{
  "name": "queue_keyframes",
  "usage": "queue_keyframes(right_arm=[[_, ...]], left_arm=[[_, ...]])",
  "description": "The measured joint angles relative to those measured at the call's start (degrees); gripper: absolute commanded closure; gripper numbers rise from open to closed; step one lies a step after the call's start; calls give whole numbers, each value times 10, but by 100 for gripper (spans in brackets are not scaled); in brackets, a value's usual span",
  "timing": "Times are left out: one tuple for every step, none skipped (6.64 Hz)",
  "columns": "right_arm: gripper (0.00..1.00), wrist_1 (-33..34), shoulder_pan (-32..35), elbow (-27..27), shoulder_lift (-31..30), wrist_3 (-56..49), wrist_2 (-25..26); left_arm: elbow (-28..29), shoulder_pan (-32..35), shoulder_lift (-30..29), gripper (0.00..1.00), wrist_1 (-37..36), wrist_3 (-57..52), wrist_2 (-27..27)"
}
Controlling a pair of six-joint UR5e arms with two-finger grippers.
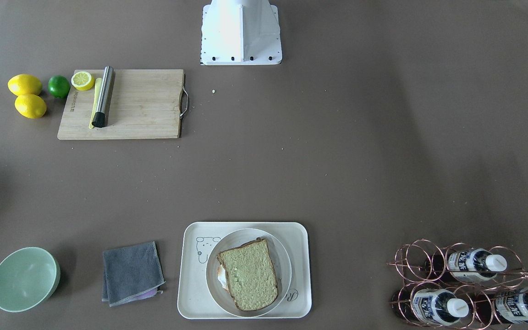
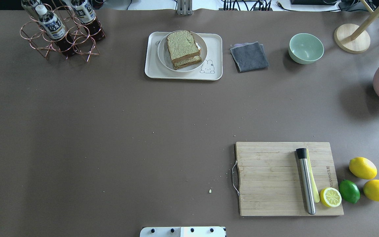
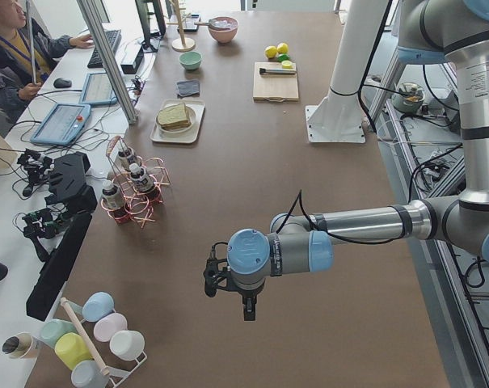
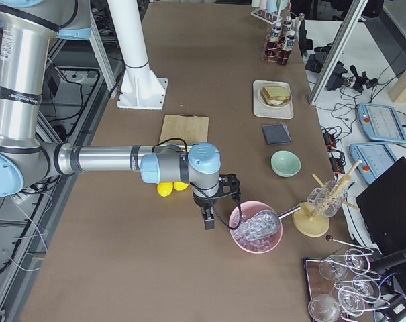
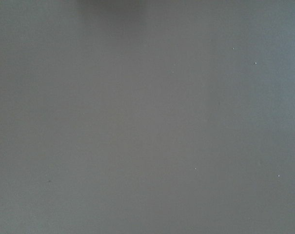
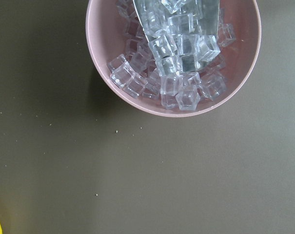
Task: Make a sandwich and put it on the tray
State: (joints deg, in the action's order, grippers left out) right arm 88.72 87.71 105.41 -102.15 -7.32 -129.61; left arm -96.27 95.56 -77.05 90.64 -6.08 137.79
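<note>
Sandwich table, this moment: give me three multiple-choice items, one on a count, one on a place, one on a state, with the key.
1. How many whole lemons lie beside the cutting board?
A one
B two
C four

2. Where does the sandwich rest?
A on the cutting board
B straight on the tray, with no plate
C on the plate, which sits on the tray

3. How is the sandwich's top slice?
A in place over the egg
B lying off to one side
C missing

Key:
1 B: two yellow lemons sit by the lime at the board's end; the third yellow piece is a cut half on the board.
2 C: the plate's round rim shows around the bread, inside the tray.
3 A: the slice covers the stack and the egg's white edge peeks out beneath it.
</note>
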Motion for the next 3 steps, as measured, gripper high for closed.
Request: queue_keyframes(right_arm=[[0,12,-3,-6,16,5,0],[0,22,-5,-10,29,8,-1],[0,26,-5,-11,34,9,0]], left_arm=[[1,1,-2,2,0,0,0],[2,1,-6,2,1,0,0],[-1,3,-11,2,0,0,-2]])
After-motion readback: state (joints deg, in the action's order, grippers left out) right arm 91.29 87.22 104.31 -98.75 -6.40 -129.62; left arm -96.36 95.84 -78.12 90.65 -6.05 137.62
